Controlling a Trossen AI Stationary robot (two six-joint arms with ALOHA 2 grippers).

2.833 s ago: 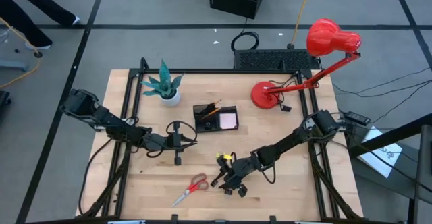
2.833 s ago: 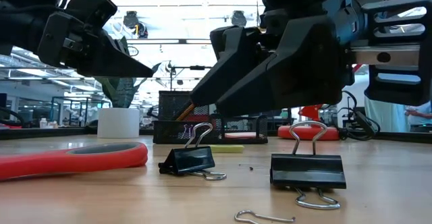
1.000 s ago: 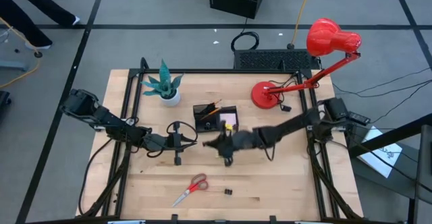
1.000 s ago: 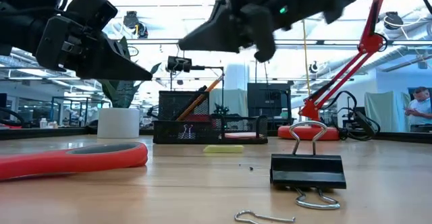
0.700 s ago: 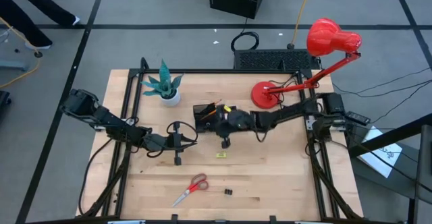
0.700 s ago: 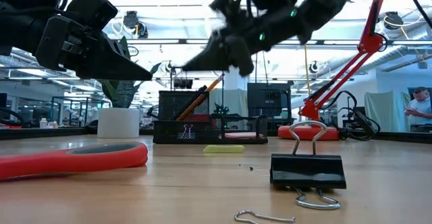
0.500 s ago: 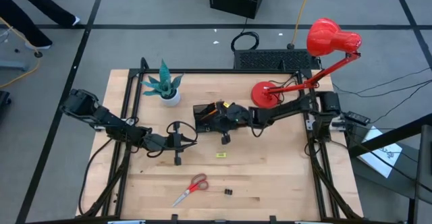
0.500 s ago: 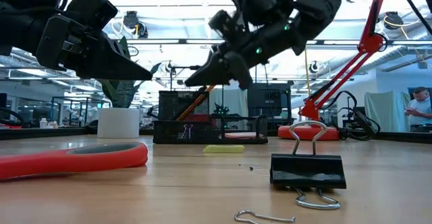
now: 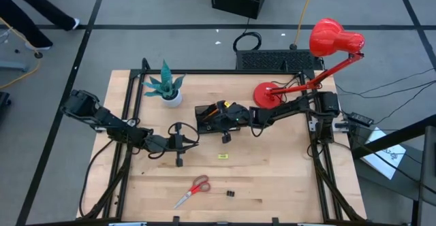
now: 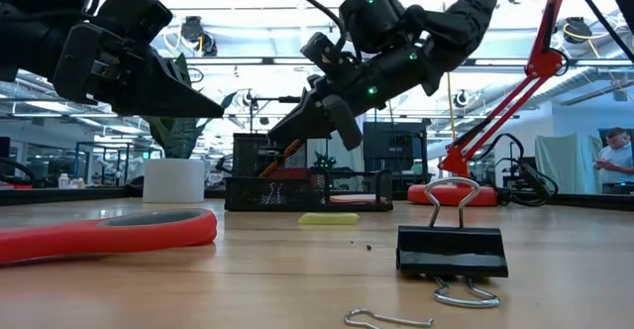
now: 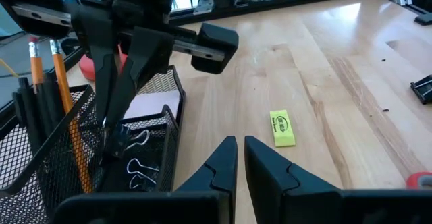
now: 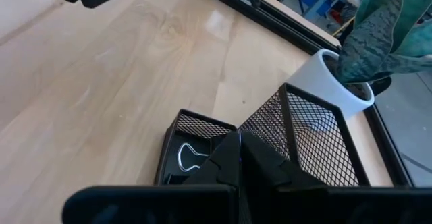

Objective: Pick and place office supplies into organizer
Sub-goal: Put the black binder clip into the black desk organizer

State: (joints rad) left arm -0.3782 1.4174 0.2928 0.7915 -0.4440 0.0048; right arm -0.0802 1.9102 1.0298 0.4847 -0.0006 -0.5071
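Observation:
The black mesh organizer stands at mid-table, holding orange pencils, a pink pad and wire-handled clips. My right gripper reaches in from the table's right. It is shut over the organizer's low compartment with a small black binder clip at its tips. My left gripper hovers left of the organizer, shut on nothing. Red-handled scissors, another binder clip and a yellow piece lie flat on the table. My right gripper has the binder clip at its fingertips, which slant down from the table's right into the organizer's low compartment. The fingers hide the part that they pinch. A wire loop shows beside the tips. I cannot tell whether the clip touches the compartment floor.
A potted teal plant stands far left of the organizer. A red desk lamp is at the far right, with a black keyboard behind it. The organizer's tall mesh cup rises next to my right fingertips. Bare wood lies near the front right.
My right gripper has swung from mid-table toward the far edge and the left, over the organizer. It has risen a little, and its shut tips are in the low compartment. The yellow piece still lies on the table.

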